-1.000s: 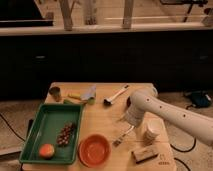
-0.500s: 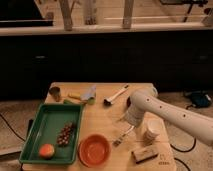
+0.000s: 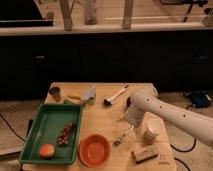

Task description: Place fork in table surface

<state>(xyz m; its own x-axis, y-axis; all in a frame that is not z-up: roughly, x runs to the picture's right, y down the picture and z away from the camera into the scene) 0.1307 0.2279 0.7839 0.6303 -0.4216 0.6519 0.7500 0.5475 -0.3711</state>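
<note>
The fork (image 3: 122, 136), small, slim and grey, lies slanted on the light wooden table surface (image 3: 102, 116), just right of the orange bowl (image 3: 94, 149). Its tines point toward the front edge. My white arm reaches in from the right. The gripper (image 3: 127, 121) is at its end, just above the fork's handle end, close to the tabletop. The arm's bulk hides only part of the gripper.
A green tray (image 3: 42, 122) at the left holds grapes (image 3: 66, 134) and an orange fruit (image 3: 46, 150). A white-handled utensil (image 3: 116, 95), a small cup (image 3: 55, 93) and a pale bag (image 3: 90, 94) lie at the back. A white cup (image 3: 151, 133) and a brown block (image 3: 145, 154) stand at the front right.
</note>
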